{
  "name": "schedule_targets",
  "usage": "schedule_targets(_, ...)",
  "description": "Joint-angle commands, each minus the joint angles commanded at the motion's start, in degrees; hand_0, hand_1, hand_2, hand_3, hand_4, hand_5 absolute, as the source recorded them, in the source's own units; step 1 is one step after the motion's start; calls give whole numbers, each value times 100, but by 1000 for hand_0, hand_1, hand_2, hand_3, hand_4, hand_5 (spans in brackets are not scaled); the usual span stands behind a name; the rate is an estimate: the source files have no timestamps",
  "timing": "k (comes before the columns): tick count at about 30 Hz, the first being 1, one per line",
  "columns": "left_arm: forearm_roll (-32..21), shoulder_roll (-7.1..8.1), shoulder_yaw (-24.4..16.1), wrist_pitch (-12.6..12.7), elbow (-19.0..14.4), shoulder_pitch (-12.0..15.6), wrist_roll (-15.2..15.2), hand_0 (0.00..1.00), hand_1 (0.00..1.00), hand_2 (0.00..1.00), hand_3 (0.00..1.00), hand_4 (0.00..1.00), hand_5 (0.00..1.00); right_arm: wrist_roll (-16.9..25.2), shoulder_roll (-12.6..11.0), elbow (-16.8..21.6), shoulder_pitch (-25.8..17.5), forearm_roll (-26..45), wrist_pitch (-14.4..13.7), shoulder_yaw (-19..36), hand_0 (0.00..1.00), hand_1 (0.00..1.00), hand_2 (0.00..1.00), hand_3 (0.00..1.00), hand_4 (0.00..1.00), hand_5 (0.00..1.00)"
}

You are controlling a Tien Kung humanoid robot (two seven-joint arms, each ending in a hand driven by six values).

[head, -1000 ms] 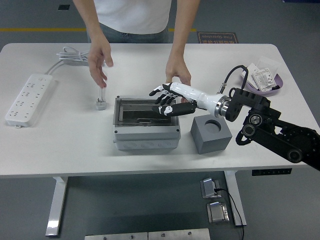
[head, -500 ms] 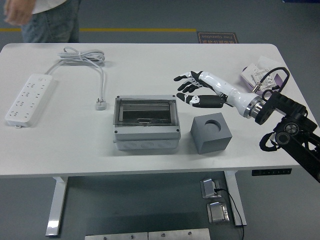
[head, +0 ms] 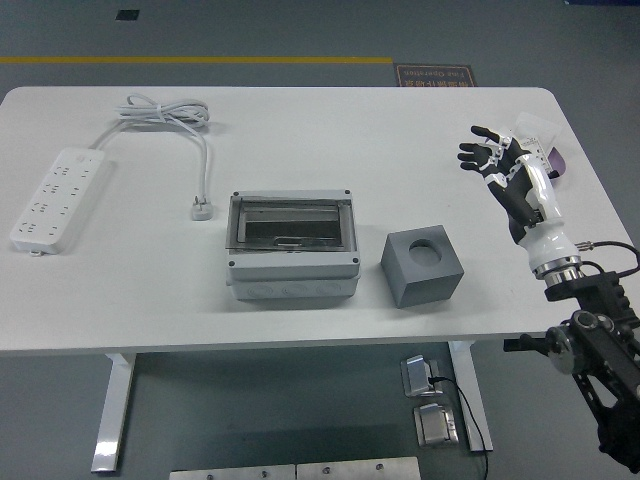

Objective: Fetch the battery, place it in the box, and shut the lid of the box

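The grey box point(head: 290, 270) stands in the middle of the table. Its clear lid point(head: 290, 218) lies flat over the top, and the dark inside shows through it. A small pale shape shows inside, but I cannot tell whether it is the battery. My right hand point(head: 492, 158) is raised over the table's right side, well apart from the box. Its fingers point(head: 478, 132) are spread and hold nothing. The black right arm point(head: 590, 340) comes up from the lower right corner. My left hand is out of view.
A grey block with a round hole point(head: 421, 265) sits just right of the box. A white power strip point(head: 55, 198) lies at the far left, its cable point(head: 165, 112) ending in a plug point(head: 201, 208). A purple tray point(head: 555, 162) peeks out behind my hand.
My right hand has drawn back from over the box to the table's right side and turned upward. The person at the far side has walked off to the left and out of view.
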Motion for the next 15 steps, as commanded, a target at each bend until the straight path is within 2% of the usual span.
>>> schedule_targets(3, 21, 16, -28, 0, -4, -9, -1, 646, 705, 665, 686, 694, 179, 92, -2, -78, -22, 330, 61, -87, 679, 635, 662, 750, 768, 591)
schedule_targets(4, 28, 22, -36, 0, -5, -13, -1, 646, 706, 665, 687, 695, 179, 102, -8, -98, -19, 429, 82, -110, 681, 630, 647, 713, 824, 667)
schedule_targets(15, 102, 137, -121, -9, -20, -50, 9, 646, 706, 666, 687, 696, 178, 58, -92, -144, 27, 559, 212, -131, 678, 627, 645, 706, 846, 688)
